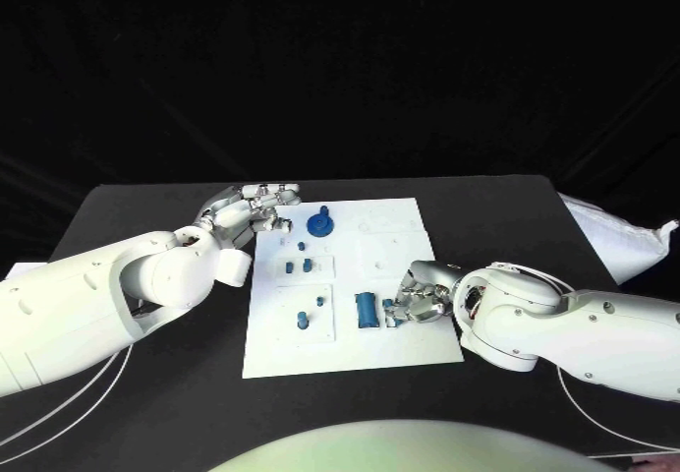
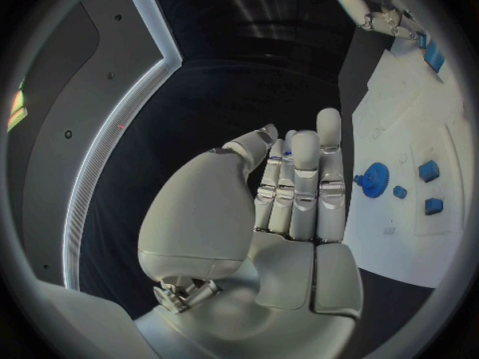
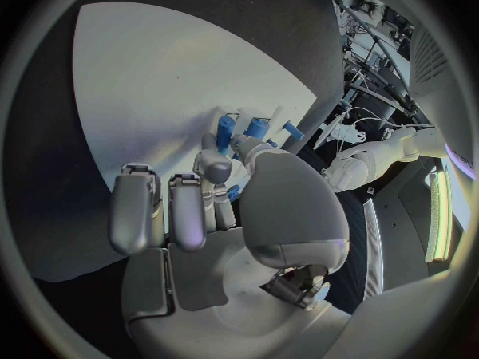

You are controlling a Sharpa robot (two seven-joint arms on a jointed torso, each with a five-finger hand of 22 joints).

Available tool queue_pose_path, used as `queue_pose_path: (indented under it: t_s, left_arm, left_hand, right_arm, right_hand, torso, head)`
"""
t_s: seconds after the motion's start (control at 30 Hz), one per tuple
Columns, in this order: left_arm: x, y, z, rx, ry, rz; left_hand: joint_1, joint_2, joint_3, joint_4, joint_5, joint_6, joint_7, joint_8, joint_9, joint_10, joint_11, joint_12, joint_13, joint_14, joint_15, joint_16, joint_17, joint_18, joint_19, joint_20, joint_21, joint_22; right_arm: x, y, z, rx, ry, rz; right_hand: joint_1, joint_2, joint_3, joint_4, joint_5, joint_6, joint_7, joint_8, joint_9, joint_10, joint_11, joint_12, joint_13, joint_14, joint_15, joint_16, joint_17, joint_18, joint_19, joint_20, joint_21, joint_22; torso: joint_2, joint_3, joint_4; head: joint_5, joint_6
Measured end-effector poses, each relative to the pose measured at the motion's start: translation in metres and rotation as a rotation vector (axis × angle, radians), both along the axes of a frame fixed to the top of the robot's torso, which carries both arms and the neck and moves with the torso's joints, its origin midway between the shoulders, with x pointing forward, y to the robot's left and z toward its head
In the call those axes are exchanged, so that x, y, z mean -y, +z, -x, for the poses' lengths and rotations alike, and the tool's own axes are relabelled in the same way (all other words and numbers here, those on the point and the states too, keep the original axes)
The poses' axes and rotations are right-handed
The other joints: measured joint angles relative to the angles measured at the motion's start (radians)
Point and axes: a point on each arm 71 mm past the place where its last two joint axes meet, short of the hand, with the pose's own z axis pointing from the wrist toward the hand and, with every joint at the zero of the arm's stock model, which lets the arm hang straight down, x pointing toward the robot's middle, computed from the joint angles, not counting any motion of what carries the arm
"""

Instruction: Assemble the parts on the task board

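Head view: right hand [image 1: 421, 293] pinches a small, stiff, light blue part [image 1: 388, 305] by its sides; left hand [image 1: 253, 208] hovers empty, fingers apart.

Free room and obstacles, as my hands find them.

Task board [image 1: 340, 349]: near strip bare, open to approach. Far right quarter [image 1: 390, 218] likewise unoccupied.

Left column: small blue parts [image 1: 297, 265] stand close together, narrow gaps between.

Blue gear [image 1: 321, 225]: upright at the far left, beside my left hand [image 1: 253, 209], which hovers over the board's far left corner.

My right hand [image 1: 423, 292]: over the board's right edge, fingers crowding the blue cylinder [image 1: 366, 310].

Black table [image 1: 170, 211]: open on both sides.
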Motion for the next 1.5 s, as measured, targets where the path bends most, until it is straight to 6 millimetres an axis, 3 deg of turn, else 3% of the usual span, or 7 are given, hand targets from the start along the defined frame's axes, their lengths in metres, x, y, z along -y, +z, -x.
queue_pose_path:
  t_s: [0.13, 0.27, 0.4, 0.7, 1.03, 1.37, 1.5]
  left_arm:
    - [0.0, 0.0, 0.0, 0.0, 0.0, 0.0]
    - [0.0, 0.0, 0.0, 0.0, 0.0, 0.0]
    - [0.0, 0.0, 0.0, 0.0, 0.0, 0.0]
    - [0.0, 0.0, 0.0, 0.0, 0.0, -0.001]
    - [0.0, 0.0, 0.0, 0.0, 0.0, -0.001]
    - [0.0, 0.0, 0.0, -0.001, -0.001, -0.001]
    - [0.0, -0.001, -0.001, -0.001, 0.0, -0.002]
  left_hand:
    - [0.0, 0.0, 0.0, 0.0, 0.0, 0.0, 0.0, 0.0, 0.0, 0.0, 0.0, 0.0, 0.0, 0.0, 0.0, 0.0, 0.0, 0.0, 0.0, 0.0, 0.0, 0.0]
    - [0.0, 0.0, 0.0, 0.0, 0.0, 0.0, 0.0, 0.0, 0.0, 0.0, 0.0, 0.0, 0.0, 0.0, 0.0, 0.0, 0.0, 0.0, 0.0, 0.0, 0.0, 0.0]
    - [0.0, 0.0, 0.0, 0.0, 0.0, 0.0, 0.0, 0.0, 0.0, 0.0, 0.0, 0.0, 0.0, 0.0, 0.0, 0.0, 0.0, 0.0, 0.0, 0.0, 0.0, 0.0]
    - [0.0, 0.0, 0.0, 0.0, 0.0, 0.0, 0.0, 0.0, -0.001, 0.0, 0.0, 0.0, 0.0, 0.0, 0.0, 0.0, 0.0, 0.0, 0.0, 0.0, 0.0, 0.0]
    - [0.0, 0.0, 0.0, 0.0, 0.0, 0.0, 0.0, 0.0, -0.001, 0.0, 0.0, 0.0, 0.0, 0.0, 0.0, 0.0, 0.0, 0.0, 0.0, 0.0, 0.0, 0.0]
    - [0.0, 0.0, 0.0, 0.0, 0.0, 0.0, 0.0, 0.0, -0.001, 0.0, 0.0, 0.0, 0.0, 0.0, 0.0, 0.0, 0.0, 0.0, 0.0, 0.0, 0.0, 0.0]
    - [0.0, 0.0, 0.0, 0.0, 0.0, 0.0, 0.0, 0.0, -0.001, -0.003, 0.003, 0.0, 0.0, 0.0, 0.0, 0.0, -0.001, 0.0, 0.0, 0.0, 0.0, 0.0]
  right_arm:
    - [0.0, 0.0, 0.0, -0.001, 0.002, 0.002]
    - [0.0, 0.0, 0.0, 0.0, 0.003, 0.003]
    - [-0.001, 0.0, 0.001, 0.001, 0.005, 0.003]
    - [-0.001, 0.002, 0.005, 0.007, 0.013, -0.003]
    - [0.009, 0.005, 0.008, 0.014, 0.007, 0.002]
    - [0.012, 0.005, 0.007, 0.02, 0.016, 0.006]
    - [0.016, 0.005, 0.005, 0.03, 0.005, -0.018]
  right_hand:
    - [-0.047, -0.015, -0.029, 0.028, -0.042, 0.003, -0.003, 0.0, 0.006, 0.0, 0.0, 0.0, 0.002, 0.0, 0.0, 0.0, 0.001, 0.0, 0.0, 0.0, 0.0, 0.0]
    - [-0.102, -0.026, -0.104, 0.04, -0.044, 0.003, -0.003, 0.0, 0.011, 0.0, 0.0, 0.0, 0.007, 0.0, 0.0, 0.0, 0.001, 0.0, 0.0, 0.0, 0.0, 0.0]
    - [-0.122, -0.014, -0.163, 0.041, -0.061, 0.003, -0.003, 0.0, 0.016, 0.004, -0.003, 0.004, 0.01, 0.0, 0.0, 0.0, 0.001, 0.0, 0.004, -0.004, 0.0, 0.0]
    - [-0.127, -0.008, -0.191, 0.04, -0.061, 0.004, -0.004, 0.0, 0.021, 0.004, -0.003, 0.013, 0.019, -0.004, -0.004, 0.0, 0.001, 0.0, 0.004, -0.004, 0.0, 0.002]
    - [-0.083, 0.045, -0.229, 0.026, -0.008, 0.006, -0.006, 0.0, 0.029, 0.008, -0.006, 0.013, 0.023, 0.0, -0.007, 0.0, 0.001, 0.0, 0.004, -0.004, 0.0, 0.003]
    - [0.025, 0.048, -0.245, -0.029, -0.005, 0.006, -0.006, 0.0, 0.033, 0.008, -0.006, 0.008, 0.024, 0.0, -0.007, 0.0, 0.0, 0.0, 0.004, -0.004, 0.0, 0.004]
    - [0.043, 0.056, -0.254, -0.038, 0.003, -0.032, 0.01, -0.02, 0.027, -0.006, 0.006, -0.028, 0.003, 0.0, -0.007, -0.014, 0.0, 0.0, 0.001, -0.001, -0.011, -0.022]
  torso:
    - [0.0, 0.0001, 0.0]
    - [0.0, 0.0001, -0.0001]
    - [0.0, 0.0001, -0.0001]
    - [0.0, 0.0006, -0.0005]
    - [0.0, 0.001, -0.0005]
    - [0.0, 0.0008, -0.0005]
    - [-0.001, 0.0005, -0.0003]
  head:
    - [0.0, 0.0]
    - [-0.002, 0.0]
    - [-0.002, 0.001]
    - [-0.004, 0.002]
    - [-0.004, 0.001]
    - [-0.006, 0.004]
    - [-0.006, 0.007]
